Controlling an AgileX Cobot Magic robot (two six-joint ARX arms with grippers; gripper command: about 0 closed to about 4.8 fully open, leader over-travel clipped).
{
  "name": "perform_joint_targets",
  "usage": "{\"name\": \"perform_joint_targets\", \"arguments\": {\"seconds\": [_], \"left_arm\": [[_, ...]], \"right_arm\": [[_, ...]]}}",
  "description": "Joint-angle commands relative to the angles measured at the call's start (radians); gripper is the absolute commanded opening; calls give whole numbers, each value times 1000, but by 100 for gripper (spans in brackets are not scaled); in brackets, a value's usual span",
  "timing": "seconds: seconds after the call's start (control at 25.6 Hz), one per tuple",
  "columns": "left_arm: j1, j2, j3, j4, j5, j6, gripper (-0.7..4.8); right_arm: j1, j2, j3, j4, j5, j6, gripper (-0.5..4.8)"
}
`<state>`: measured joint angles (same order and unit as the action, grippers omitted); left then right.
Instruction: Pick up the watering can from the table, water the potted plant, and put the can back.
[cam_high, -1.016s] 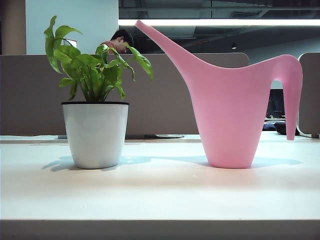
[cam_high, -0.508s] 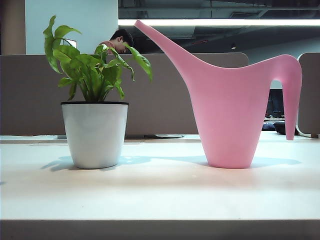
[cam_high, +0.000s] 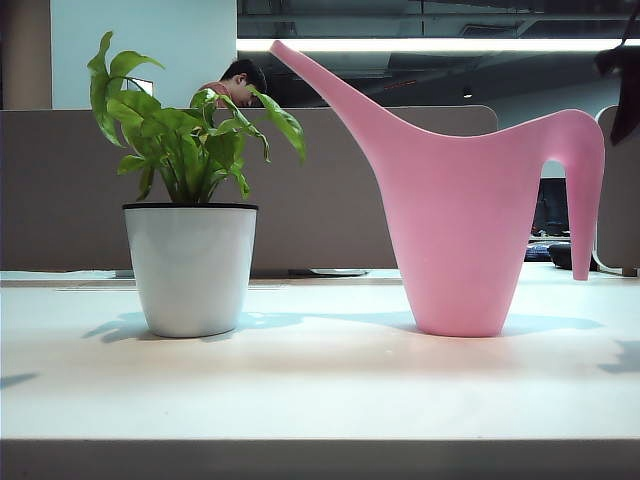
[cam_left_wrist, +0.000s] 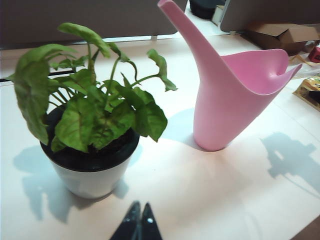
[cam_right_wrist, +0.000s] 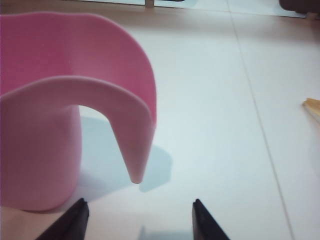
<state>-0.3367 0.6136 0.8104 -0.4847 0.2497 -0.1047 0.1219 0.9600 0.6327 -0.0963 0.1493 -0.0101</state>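
The pink watering can (cam_high: 460, 220) stands upright on the white table (cam_high: 320, 400), its spout toward the potted plant (cam_high: 190, 265) on the left. My right gripper (cam_right_wrist: 139, 205) is open and empty, just in front and to the right of the can's curved handle (cam_right_wrist: 131, 140), apart from it. A dark part of the right arm (cam_high: 624, 80) shows at the top right of the exterior view, above the handle. My left gripper (cam_left_wrist: 141, 209) is shut on nothing and hovers over the table in front of the potted plant (cam_left_wrist: 92, 125), with the watering can (cam_left_wrist: 225, 95) beyond.
A grey partition (cam_high: 330, 190) runs behind the table, and a person (cam_high: 238, 80) sits past it. Cardboard boxes (cam_left_wrist: 280, 32) and small items lie off the far side in the left wrist view. A brown packet lies on the table beside the can.
The right arm has come into the exterior view at the top right. New shadows fall on the table at both sides. Can and plant have not moved.
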Motion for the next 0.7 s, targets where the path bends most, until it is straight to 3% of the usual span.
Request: {"name": "perform_joint_targets", "arguments": {"seconds": [0.04,0.12,0.39,0.7], "left_arm": [[-15,-2,6,8,-11,60,-5],[-26,-2,6,9,-10,81,-5],[-34,-2,6,9,-29,98,-5],[-34,-2,6,9,-29,98,-5]], "right_arm": [[0,73,6,69,-40,-2,342],[1,111,6,80,-40,-2,370],[0,172,6,134,-47,17,369],[-2,272,6,299,-43,16,369]]}}
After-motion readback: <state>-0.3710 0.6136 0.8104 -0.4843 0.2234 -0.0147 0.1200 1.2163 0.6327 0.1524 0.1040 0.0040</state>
